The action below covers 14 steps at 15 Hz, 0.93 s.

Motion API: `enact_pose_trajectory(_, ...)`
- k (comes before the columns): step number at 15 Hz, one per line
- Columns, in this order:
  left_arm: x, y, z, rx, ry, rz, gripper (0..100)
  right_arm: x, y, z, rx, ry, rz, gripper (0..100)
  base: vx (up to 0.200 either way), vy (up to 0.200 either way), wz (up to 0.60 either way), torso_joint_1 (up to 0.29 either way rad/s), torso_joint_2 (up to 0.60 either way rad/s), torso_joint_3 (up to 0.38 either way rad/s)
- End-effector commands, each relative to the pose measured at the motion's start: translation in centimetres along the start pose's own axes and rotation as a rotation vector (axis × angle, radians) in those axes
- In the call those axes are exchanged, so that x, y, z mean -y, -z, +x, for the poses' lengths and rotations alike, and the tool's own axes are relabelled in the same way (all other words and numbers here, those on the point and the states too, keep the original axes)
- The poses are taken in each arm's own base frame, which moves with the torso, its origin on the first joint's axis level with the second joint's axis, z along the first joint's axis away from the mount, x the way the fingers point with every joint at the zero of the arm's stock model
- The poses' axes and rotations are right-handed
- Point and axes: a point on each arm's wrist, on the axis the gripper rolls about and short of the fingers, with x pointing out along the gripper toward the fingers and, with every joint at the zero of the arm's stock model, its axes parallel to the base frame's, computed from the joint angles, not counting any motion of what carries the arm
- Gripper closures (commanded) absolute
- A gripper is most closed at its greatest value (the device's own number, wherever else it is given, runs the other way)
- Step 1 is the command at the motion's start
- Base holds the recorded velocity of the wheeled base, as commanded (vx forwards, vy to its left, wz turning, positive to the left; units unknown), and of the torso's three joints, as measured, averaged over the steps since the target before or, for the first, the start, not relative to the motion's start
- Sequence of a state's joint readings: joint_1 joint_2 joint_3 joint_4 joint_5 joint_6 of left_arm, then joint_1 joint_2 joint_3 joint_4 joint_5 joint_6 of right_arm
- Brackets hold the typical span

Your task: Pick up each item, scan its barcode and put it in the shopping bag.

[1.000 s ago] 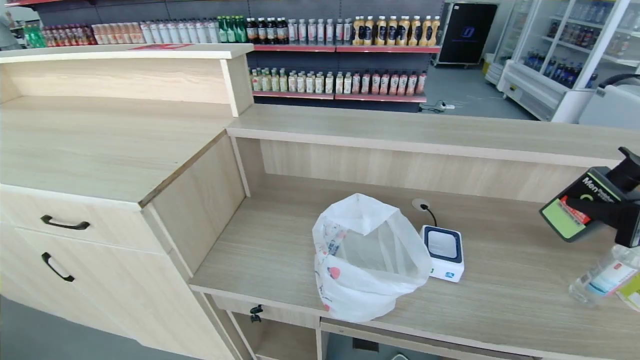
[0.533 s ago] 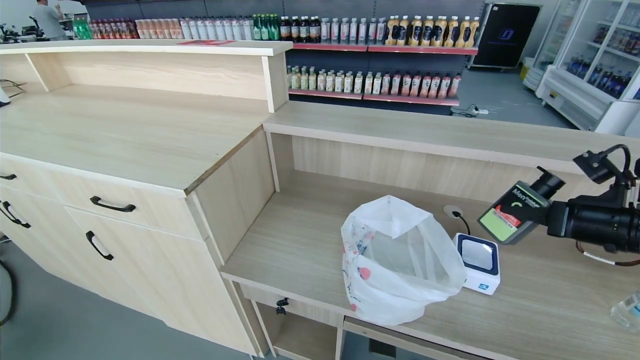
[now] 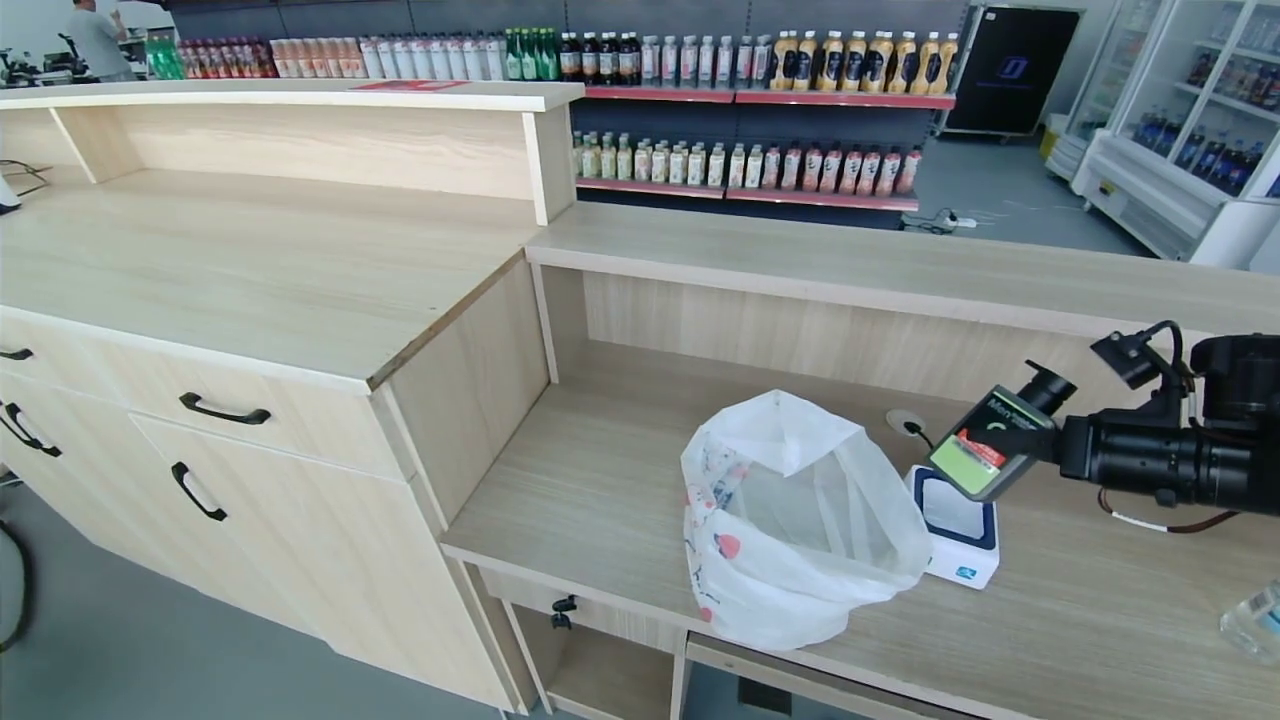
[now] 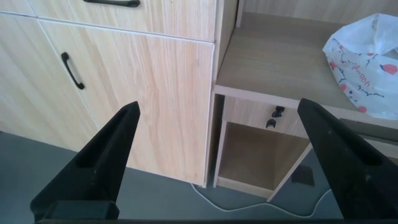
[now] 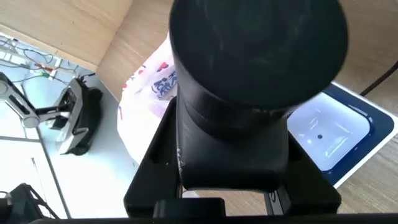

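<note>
The dark bottle is blocking much of the right wrist view, its black cap looming large and covering the fingers. The grip is easier to read from the head view, where the right hand is clenching the bottle by its side. A clear bottle is being cut off by the picture edge, well to the right of the scanner on the worktop. The white shopping bag is pressing against the scanner's left side and covering that edge. The held bottle is hanging just above the scanner, apart from it, and tilting with its cap end up. Its body is looking dark and squarish, and it is carrying a green label with a red patch. The left hand is hanging released, with its fingers spread wide around nothing. It is higher than the worktop's front edge, well apart from the scanner, beyond the bag.
</note>
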State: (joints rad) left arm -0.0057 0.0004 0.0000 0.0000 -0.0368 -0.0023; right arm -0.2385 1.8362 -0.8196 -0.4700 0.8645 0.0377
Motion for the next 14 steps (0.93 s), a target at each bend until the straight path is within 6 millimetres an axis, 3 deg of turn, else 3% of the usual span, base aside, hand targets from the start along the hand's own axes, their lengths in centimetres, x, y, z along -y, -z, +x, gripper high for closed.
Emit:
enact_pose_trajectory(1, 0.0, 0.0, 0.0, -0.001, 0.000, 0.001, 0, 1.8, 0.1, 1.0, -0.010, 0.009, 0.016, 100, 0.000, 0.000, 0.00, 0.000, 0.00, 0.000)
enact_pose_trajectory(6, 0.0, 0.0, 0.0, -0.001, 0.000, -0.001, 0, 3.3, 0.7, 1.8, 0.004, 0.012, -0.002, 100, 0.000, 0.000, 0.00, 0.000, 0.00, 0.000)
enact_pose_trajectory(14, 0.0, 0.0, 0.0, -0.001, 0.000, -0.001, 0, 3.7, 1.5, 2.3, -0.019, -0.001, -0.059, 100, 0.000, 0.000, 0.00, 0.000, 0.00, 0.000)
